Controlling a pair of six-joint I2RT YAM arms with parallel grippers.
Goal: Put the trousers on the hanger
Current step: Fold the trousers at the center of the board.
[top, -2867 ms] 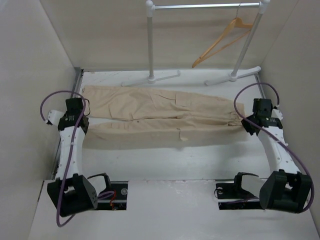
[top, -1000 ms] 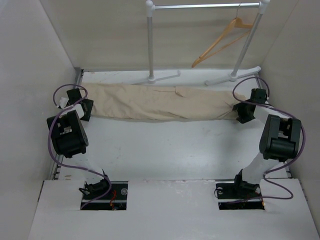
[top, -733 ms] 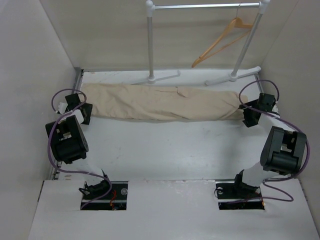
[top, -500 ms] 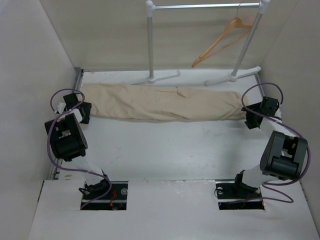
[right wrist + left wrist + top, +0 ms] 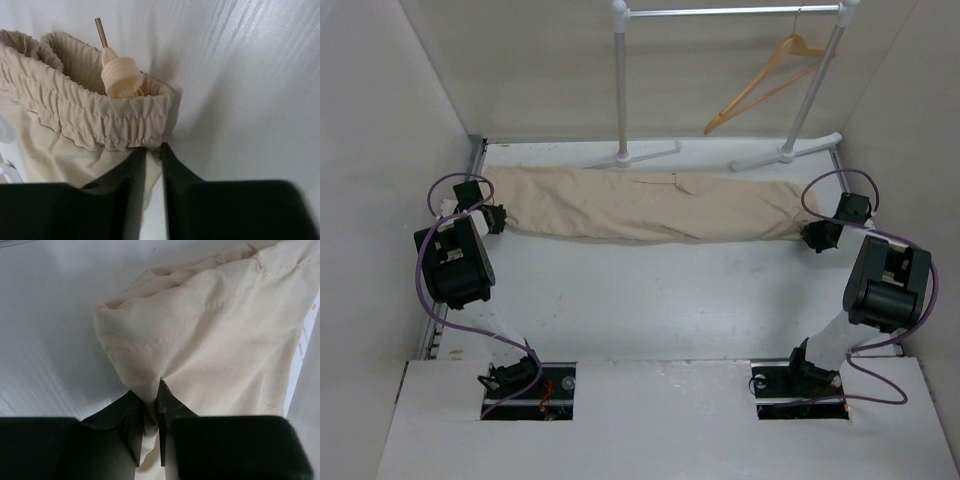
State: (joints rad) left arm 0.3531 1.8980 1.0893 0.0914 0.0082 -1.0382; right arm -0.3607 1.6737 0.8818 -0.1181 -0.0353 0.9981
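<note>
L gripper (image 5: 150,392), R gripper (image 5: 152,148) low, pinching opposite trousers (image 5: 650,205) ends.

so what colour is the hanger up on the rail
The hanger is a light orange-tan wood colour. It shows best in the top external view.

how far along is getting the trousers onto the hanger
Early. Done: the trousers lie folded lengthwise in one strip on the table. In hand: the left gripper is shut on one end, the right gripper on the elasticated end. Left: the hanger hangs bare on the rail; nothing is draped over it yet.
</note>
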